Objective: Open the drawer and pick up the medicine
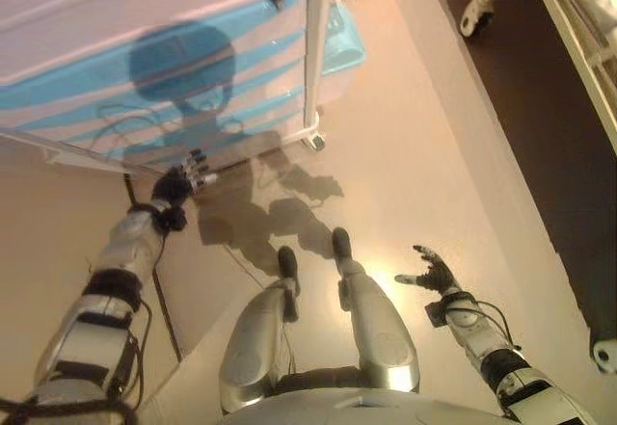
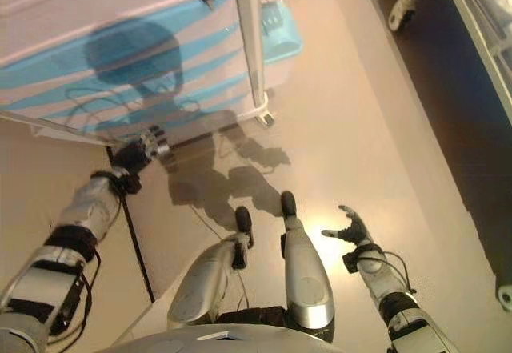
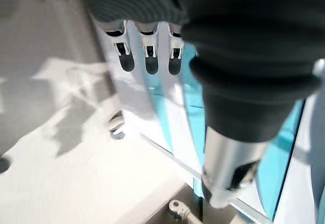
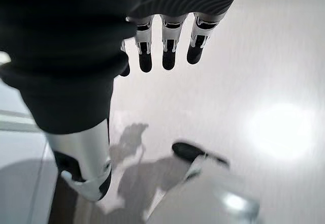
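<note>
I count one drawer unit (image 1: pixel 164 68) in front of me, white with turquoise bands; I make out four of those bands on its front, all drawers closed. One castor (image 1: pixel 313 141) shows at its near corner. One turquoise bin (image 1: pixel 339 41) sits beside the unit. At the far right I see one white frame (image 1: pixel 578 30) and two wheels (image 1: pixel 470 22) on it.

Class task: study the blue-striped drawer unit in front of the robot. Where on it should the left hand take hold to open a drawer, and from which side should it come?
Judging from the head views, a drawer front's edge on the drawer unit, approached head-on from the robot's side. The white and blue fronts run as horizontal bands facing the robot, and the left hand hangs near the lowest one. No handle is clearly visible, so the exact grip spot is uncertain.
</note>
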Controlling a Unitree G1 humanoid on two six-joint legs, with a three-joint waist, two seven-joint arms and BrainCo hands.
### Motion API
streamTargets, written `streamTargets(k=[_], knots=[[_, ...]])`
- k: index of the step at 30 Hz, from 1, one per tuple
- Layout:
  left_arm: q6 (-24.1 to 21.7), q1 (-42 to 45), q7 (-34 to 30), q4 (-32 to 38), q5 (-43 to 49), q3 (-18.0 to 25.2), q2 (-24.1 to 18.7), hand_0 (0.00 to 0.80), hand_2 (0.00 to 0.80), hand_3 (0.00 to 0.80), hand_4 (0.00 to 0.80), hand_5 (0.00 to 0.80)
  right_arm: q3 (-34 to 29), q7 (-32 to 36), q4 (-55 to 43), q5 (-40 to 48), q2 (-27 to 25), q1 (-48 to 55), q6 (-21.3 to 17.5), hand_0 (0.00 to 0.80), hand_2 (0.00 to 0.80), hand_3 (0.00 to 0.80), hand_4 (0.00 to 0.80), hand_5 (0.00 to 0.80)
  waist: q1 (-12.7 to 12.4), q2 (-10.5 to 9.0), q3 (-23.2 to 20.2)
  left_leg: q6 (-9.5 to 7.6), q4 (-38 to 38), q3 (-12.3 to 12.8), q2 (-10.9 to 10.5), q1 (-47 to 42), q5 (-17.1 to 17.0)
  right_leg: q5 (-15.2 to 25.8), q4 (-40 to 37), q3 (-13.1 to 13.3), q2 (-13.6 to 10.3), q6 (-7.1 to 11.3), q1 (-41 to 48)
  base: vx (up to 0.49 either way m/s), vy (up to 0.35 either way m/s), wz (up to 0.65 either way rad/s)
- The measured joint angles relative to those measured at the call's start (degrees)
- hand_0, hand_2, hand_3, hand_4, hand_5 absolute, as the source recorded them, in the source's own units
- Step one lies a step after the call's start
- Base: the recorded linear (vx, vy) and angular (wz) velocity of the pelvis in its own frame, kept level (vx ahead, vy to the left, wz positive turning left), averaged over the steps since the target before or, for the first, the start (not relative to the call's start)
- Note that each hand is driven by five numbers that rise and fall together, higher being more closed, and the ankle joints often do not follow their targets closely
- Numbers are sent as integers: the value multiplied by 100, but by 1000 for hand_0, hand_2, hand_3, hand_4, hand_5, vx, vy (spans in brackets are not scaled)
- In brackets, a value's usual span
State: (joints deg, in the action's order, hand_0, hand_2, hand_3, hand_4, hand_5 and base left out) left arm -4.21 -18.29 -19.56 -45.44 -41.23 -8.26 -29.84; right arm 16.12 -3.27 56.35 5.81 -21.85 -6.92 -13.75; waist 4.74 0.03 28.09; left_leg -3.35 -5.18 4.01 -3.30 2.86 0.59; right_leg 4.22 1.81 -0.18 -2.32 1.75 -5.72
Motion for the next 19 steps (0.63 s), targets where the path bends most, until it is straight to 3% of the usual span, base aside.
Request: streamTargets(k=[4,9,14,19], knots=[[-32,793,-12,-354,198,35,546,0,0,0,0,0,-269,451,485,231,39,144,34,0,0,0,0,0,-118,194,-740,114,545,-292,53,-535,-127,-35,-493,-276,68,-71,623,86,-92,35],[-401,1331,324,-909,365,257,1124,0,0,0,0,0,-460,648,900,268,215,283,142,0,0,0,0,0,-316,182,-1552,209,765,-577,105,-831,-168,-143,-709,-536,120,-179,1013,41,-84,30],[-632,1648,534,-1658,797,330,1448,0,0,0,0,0,-474,887,1199,344,490,355,331,0,0,0,0,0,-528,111,-1905,346,793,-833,152,-809,-189,-230,-709,-817,166,-218,1116,-5,-69,29],[-465,2001,449,-2509,1483,227,1671,0,0,0,0,0,-460,1119,1318,349,619,534,414,0,0,0,0,0,-643,101,-2107,342,800,-834,186,-780,-203,-251,-679,-857,189,-250,1104,-12,-11,5]])
